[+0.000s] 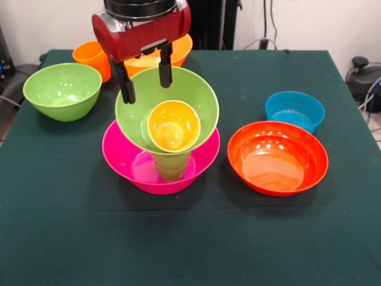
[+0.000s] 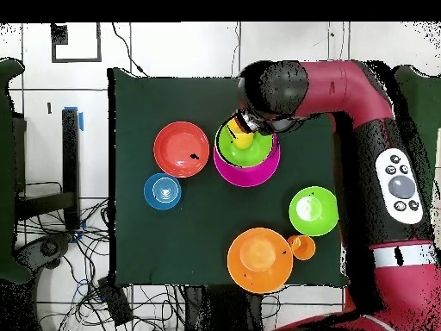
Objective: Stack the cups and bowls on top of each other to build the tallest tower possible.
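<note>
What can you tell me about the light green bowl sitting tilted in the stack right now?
The light green bowl is glossy flared plastic, round and undamaged. It sits tilted toward the camera on an upright green cup that stands inside the pink bowl, its lower rim clear of the pink bowl's rim. A yellow cup lies inside it, mouth facing the camera. The gripper hangs open above its far rim, one finger just over or inside the rim; whether they touch cannot be told.

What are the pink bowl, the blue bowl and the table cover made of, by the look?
Pink bowl: likely hard plastic, glossy, with bright highlights on the inner wall. Blue bowl: probably plastic too, glossy; its floor looks paler, perhaps slightly translucent. Table cover: dark green cloth, matte, without glare.
</note>
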Action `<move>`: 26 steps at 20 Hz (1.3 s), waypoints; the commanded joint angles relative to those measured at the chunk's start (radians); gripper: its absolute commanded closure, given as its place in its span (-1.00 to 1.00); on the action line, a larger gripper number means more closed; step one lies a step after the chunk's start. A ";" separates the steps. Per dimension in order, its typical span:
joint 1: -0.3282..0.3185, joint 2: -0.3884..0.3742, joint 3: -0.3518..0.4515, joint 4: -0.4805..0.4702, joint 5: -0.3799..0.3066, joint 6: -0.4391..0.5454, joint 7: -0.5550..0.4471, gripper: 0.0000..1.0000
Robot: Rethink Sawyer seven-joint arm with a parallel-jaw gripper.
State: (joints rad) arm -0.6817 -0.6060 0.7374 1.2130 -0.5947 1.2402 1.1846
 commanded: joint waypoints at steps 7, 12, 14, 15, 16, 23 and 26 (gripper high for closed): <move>0.004 -0.035 -0.024 0.105 0.017 -0.027 -0.066 -1.00; 0.020 -0.094 -0.008 0.132 0.066 -0.018 -0.038 -1.00; 0.029 -0.111 -0.011 0.144 0.081 -0.019 -0.021 -1.00; 0.035 -0.116 -0.016 0.143 0.084 -0.016 -0.012 -1.00; 0.040 -0.122 -0.017 0.145 0.089 -0.015 -0.010 -1.00; 0.069 -0.149 -0.038 0.165 0.102 -0.021 0.029 -1.00; 0.078 -0.161 -0.053 0.191 0.103 -0.031 0.061 -1.00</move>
State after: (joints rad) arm -0.6520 -0.7582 0.7374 1.2711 -0.4835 1.2404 1.1846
